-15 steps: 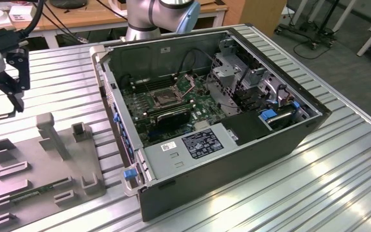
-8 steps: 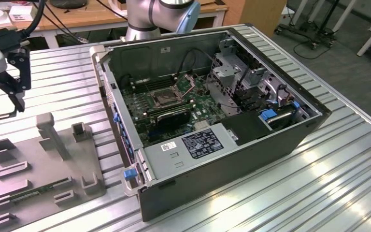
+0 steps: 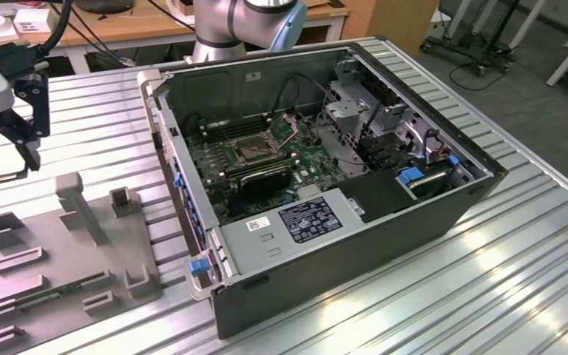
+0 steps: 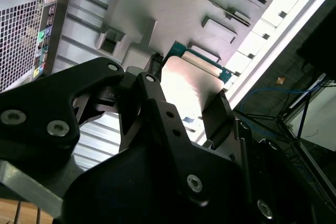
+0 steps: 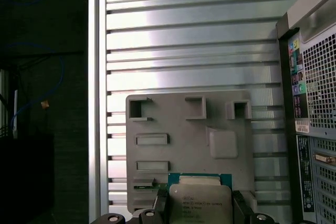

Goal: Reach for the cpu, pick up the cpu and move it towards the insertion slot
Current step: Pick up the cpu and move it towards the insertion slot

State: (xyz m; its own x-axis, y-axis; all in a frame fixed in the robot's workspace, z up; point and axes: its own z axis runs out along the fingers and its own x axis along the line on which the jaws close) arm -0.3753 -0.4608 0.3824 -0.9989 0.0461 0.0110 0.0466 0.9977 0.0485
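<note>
Gripping cpu [image 5: 200, 201], hand [image 5: 199, 211] near tray [image 5: 184, 124].

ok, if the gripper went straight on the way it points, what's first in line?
Probably the grey fixture tray: the gripper, shut on the cpu, faces it in both wrist views. How far off it is isn't clear.

I see the gripper [image 3: 8, 164] hanging near the grey fixture tray [image 3: 57, 296] on the slatted metal table [image 3: 481, 296], well apart from the insertion slot [image 3: 254, 150] inside the open computer case [image 3: 363, 237].
</note>
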